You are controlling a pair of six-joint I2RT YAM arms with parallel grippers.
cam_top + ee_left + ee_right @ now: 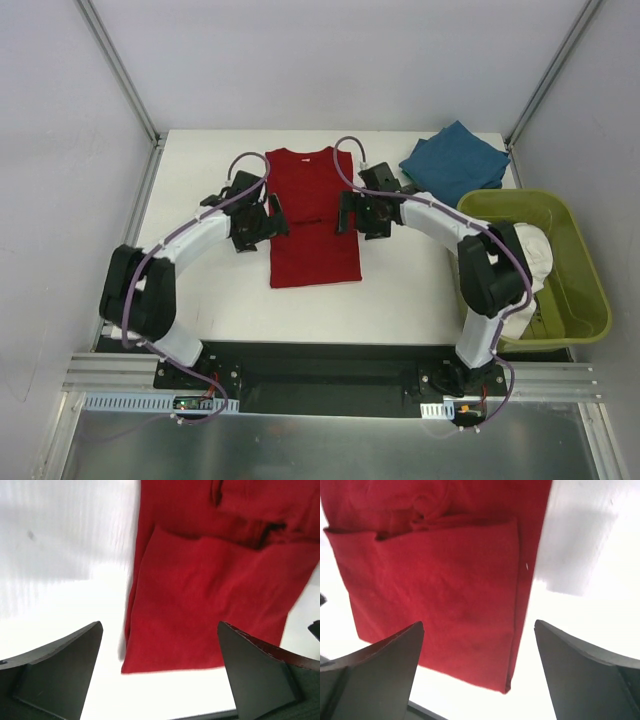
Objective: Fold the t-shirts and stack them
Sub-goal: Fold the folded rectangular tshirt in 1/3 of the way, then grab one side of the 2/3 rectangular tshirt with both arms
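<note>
1. The red shirt (312, 215) lies flat mid-tabletop (400, 290), folded to a narrow strip. Its long axis runs near to far, with the neck at the far end and the hem folded up to about mid-length.
2. The left fingers (60, 672) stand wide apart, gripping nothing, at the shirt's left edge about mid-length.
3. The right fingers (585, 670) are likewise apart and empty, at the right edge, opposite.
4. The teal shirt (455, 158) sits folded at the far right corner — turned slantwise to the tabletop's edges.
5. The white shirt (542, 258) lies bunched in the green tub (590, 300) — partly behind the right arm.
</note>
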